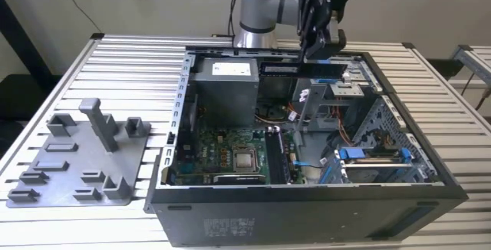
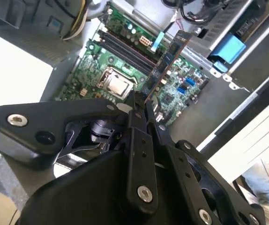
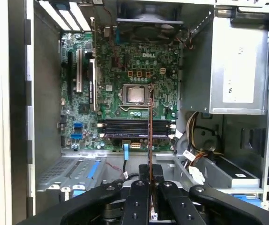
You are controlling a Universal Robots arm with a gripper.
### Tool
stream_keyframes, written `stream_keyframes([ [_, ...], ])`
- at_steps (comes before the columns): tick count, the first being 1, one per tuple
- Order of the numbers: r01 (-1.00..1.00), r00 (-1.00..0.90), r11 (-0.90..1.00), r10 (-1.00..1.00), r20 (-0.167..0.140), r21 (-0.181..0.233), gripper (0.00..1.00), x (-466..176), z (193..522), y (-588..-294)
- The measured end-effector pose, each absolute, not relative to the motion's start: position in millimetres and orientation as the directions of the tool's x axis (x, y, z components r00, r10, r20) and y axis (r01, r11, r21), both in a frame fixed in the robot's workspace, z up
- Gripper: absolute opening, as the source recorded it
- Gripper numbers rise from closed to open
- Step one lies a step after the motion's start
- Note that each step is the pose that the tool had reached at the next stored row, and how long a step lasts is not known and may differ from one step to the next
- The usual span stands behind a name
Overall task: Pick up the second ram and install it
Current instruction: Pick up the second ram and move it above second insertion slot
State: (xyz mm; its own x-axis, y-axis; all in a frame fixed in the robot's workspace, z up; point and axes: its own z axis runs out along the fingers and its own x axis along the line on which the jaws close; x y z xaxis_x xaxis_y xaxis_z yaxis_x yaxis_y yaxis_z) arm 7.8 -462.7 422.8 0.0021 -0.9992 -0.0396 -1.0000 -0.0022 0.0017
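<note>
Exterior view: ram [image 1: 288,69] partly behind claw [image 1: 321,59].

Exterior view: off arm, high, looks down over slatted table [image 1: 130,60] into open computer case [image 1: 307,210]; whole case in frame.
First wrist view: behind gripper [image 3: 151,176], faces motherboard [image 3: 125,75] square-on, along second ram [image 3: 150,122].
Second wrist view: same aim, oblique.
All three share motherboard.

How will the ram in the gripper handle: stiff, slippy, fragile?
Probably stiff: the ram juts straight from the gripper with no sag. Likely light, since a thin-edge pinch carries it. May pivot if bumped: it looks held near its middle, above the motherboard.
</note>
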Motion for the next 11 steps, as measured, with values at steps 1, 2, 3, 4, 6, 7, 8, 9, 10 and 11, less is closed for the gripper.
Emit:
stream_keyframes([
  [1, -1.000, 0.002, -0.002, -0.999, -0.040, 0.002, 0.14, 7.8, 422.6, -458.2],
  [2, -1.000, 0.002, -0.002, -0.999, -0.040, 0.002, 0.14, 7.9, 422.3, -453.3],
  [3, -1.000, 0.002, -0.002, -0.999, -0.040, 0.002, 0.14, 7.8, 422.3, -449.1],
  [4, -1.000, 0.002, -0.002, -0.999, -0.041, 0.002, 0.14, 7.9, 422.2, -445.4],
  [6, -1.000, 0.002, -0.002, -0.999, -0.043, 0.002, 0.14, 7.9, 421.8, -439.0],
  [7, -1.000, 0.002, -0.002, -0.999, -0.043, 0.002, 0.14, 7.9, 421.7, -436.5],
  [8, -1.000, 0.002, -0.002, -0.999, -0.044, 0.002, 0.14, 7.8, 421.5, -434.6],
  [9, -1.000, 0.002, -0.002, -0.999, -0.044, 0.002, 0.14, 7.9, 421.5, -433.2],
  [10, -1.000, 0.002, -0.002, -0.999, -0.044, 0.002, 0.14, 7.9, 421.4, -432.5],
  [11, -1.000, 0.002, -0.002, -0.999, -0.044, 0.002, 0.14, 7.9, 421.5, -432.4],
])
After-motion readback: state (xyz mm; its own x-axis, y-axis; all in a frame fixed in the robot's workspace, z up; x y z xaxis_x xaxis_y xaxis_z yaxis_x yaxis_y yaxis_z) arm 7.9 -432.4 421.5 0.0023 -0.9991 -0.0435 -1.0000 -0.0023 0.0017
